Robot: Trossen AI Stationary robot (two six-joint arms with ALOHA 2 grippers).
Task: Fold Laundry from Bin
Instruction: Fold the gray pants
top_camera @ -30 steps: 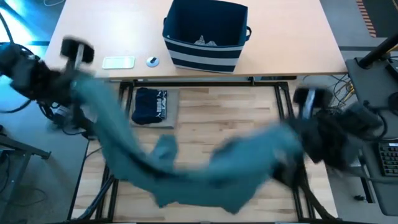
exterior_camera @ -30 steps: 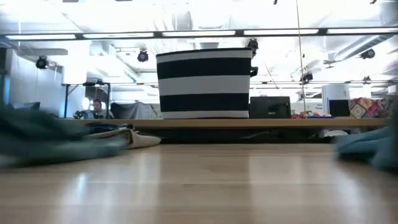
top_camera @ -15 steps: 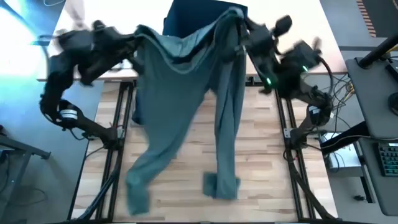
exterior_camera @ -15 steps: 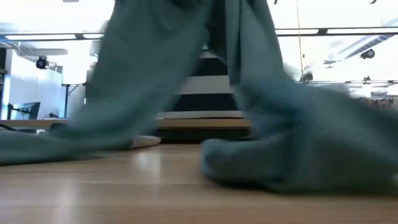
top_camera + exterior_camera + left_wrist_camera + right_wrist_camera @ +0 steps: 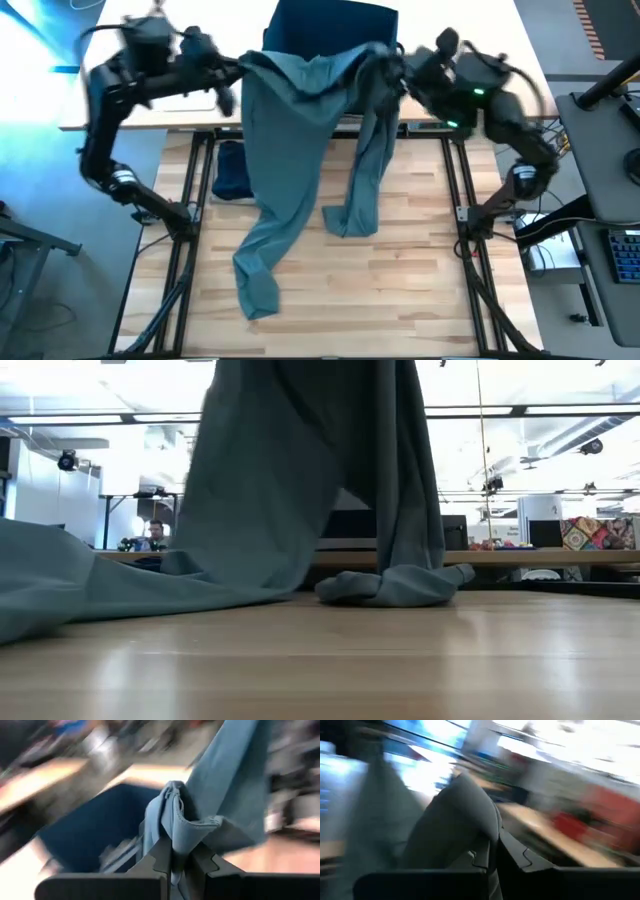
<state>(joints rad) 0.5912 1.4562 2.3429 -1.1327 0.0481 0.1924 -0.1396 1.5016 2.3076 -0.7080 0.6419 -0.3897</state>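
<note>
you've got the teal-green garment [image 5: 300, 130] strung up between both arms in front of the bin [image 5: 330, 25], legs trailing onto the table [image 5: 400, 300]. left gripper [image 5: 177, 857] is clamped on one waist corner, right gripper [image 5: 490, 855] pinches the other. i'd keep the top edge taut and level, then lower slowly so the legs lay flat, not bunched. count: one teal garment, one navy garment [image 5: 230, 172] folded on the table, one bin, two grippers.

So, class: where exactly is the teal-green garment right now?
In the high view the teal-green garment hangs between the left gripper and right gripper in front of the bin, its legs trailing onto the table.
</note>
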